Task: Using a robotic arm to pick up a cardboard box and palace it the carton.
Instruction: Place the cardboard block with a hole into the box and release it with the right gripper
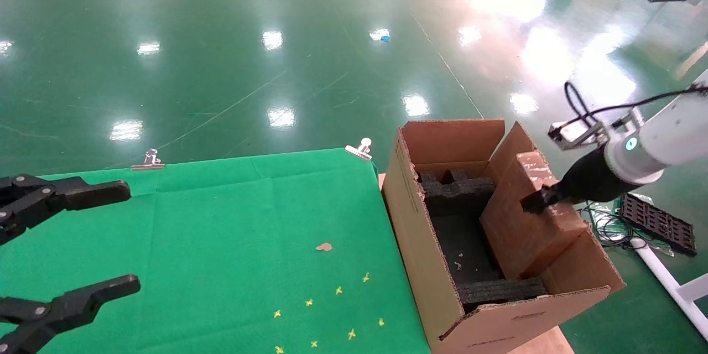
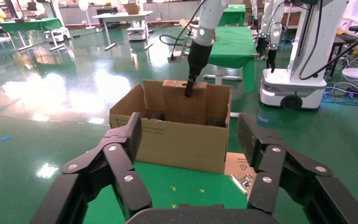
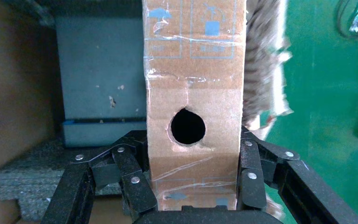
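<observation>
The robotic arm, my right one, reaches in from the right; it also shows in the left wrist view. My right gripper is shut on the narrow side of the cardboard box. The box leans tilted inside the carton, its lower end between the black foam inserts. In the right wrist view the fingers clamp both faces of the box below its round hole. My left gripper hangs open and empty over the green table, facing the carton.
The green-clothed table carries small yellow marks and a brown scrap. Binder clips hold the cloth at its far edge. A black tray and cables lie on the floor right of the carton, by a white frame leg.
</observation>
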You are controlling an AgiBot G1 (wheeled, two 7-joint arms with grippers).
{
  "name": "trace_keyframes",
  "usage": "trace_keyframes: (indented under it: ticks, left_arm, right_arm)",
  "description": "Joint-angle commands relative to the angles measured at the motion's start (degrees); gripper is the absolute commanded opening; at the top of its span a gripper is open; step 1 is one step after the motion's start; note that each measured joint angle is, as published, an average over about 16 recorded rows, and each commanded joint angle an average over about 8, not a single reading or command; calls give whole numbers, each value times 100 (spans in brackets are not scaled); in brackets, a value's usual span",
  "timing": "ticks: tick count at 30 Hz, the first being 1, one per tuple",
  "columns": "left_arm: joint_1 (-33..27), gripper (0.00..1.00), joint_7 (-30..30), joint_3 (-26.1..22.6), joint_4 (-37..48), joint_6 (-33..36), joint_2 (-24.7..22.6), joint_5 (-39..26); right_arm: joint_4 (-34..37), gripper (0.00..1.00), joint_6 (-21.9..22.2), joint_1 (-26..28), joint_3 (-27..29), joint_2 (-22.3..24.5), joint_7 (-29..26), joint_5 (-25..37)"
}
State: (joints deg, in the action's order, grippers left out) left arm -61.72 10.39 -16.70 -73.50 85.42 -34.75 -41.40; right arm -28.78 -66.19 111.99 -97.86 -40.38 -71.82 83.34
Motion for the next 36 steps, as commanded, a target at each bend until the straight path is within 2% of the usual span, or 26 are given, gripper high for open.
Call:
trace_keyframes:
  ticks: [1, 10, 11, 18, 19, 36]
  left_arm:
    - [0, 100, 0, -1, 0, 0, 0, 1]
    - [-1, 100, -2, -4, 0, -2, 2, 3]
    - [-1, 100, -2, -4, 0, -2, 2, 3]
    - [-1, 100, -3, -7, 0, -3, 3, 4]
    - [-2, 100, -3, -7, 0, -3, 3, 5]
    - [-3, 100, -6, -12, 0, -5, 5, 9]
  right_arm:
    - [30, 0, 121, -172, 8, -18, 1, -55]
    - [510, 0, 588, -832, 106, -231, 354, -331]
    - [561, 7, 606, -865, 126, -245, 412, -368]
    - [917, 95, 486, -923, 234, -361, 777, -570]
    - [969, 100, 460, -921, 242, -383, 820, -585]
    - [1684, 100, 188, -813, 140, -835, 1223, -425]
